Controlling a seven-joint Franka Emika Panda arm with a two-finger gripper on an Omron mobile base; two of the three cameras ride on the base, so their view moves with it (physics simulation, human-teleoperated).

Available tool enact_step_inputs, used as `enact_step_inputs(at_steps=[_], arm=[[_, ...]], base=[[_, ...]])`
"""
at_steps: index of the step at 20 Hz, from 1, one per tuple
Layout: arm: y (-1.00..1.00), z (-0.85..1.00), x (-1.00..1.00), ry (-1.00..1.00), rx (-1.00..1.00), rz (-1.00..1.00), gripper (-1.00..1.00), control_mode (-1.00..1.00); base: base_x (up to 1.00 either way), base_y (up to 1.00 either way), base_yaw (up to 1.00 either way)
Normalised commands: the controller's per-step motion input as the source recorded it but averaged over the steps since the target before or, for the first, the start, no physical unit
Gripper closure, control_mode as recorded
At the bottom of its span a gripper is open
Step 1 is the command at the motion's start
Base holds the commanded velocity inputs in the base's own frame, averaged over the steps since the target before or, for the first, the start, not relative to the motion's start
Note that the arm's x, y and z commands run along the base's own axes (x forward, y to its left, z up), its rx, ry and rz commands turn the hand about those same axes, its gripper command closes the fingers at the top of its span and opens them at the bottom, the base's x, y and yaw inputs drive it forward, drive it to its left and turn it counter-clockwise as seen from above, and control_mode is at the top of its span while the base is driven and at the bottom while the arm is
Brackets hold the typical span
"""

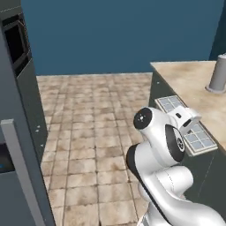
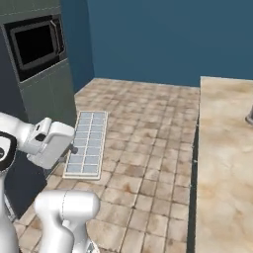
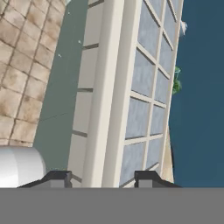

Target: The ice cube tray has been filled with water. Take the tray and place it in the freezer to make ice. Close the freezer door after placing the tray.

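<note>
The ice cube tray [image 3: 131, 87] is gripped at its long rim between the narrowed claw [image 3: 103, 177] fingers, its long axis extending straight ahead.

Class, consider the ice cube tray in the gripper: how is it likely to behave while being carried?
The ice cube tray probably stays stiff: it juts straight out from the gripper, which holds one long rim. Its open, blue-filled cells suggest water that could spill if tilted. A one-edge grip may let it twist or slip.
</note>
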Motion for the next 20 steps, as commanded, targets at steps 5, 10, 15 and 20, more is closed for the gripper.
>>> enact_step_inputs(at_steps=[5, 10, 15, 20], arm=[[0.00, 0.00, 0.00, 0.00, 0.00, 0.00, 1.00, 1.00], [0.00, 0.00, 0.00, 0.00, 0.00, 0.00, 1.00, 1.00], [0.00, 0.00, 0.00, 0.00, 0.00, 0.00, 1.00, 1.00], [0.00, 0.00, 0.00, 0.00, 0.00, 0.00, 1.00, 1.00]], base=[[0.21, -0.02, 0.66], [0.25, -0.29, 0.61], [0.21, -0.42, 0.56], [0.13, -0.48, 0.55]])
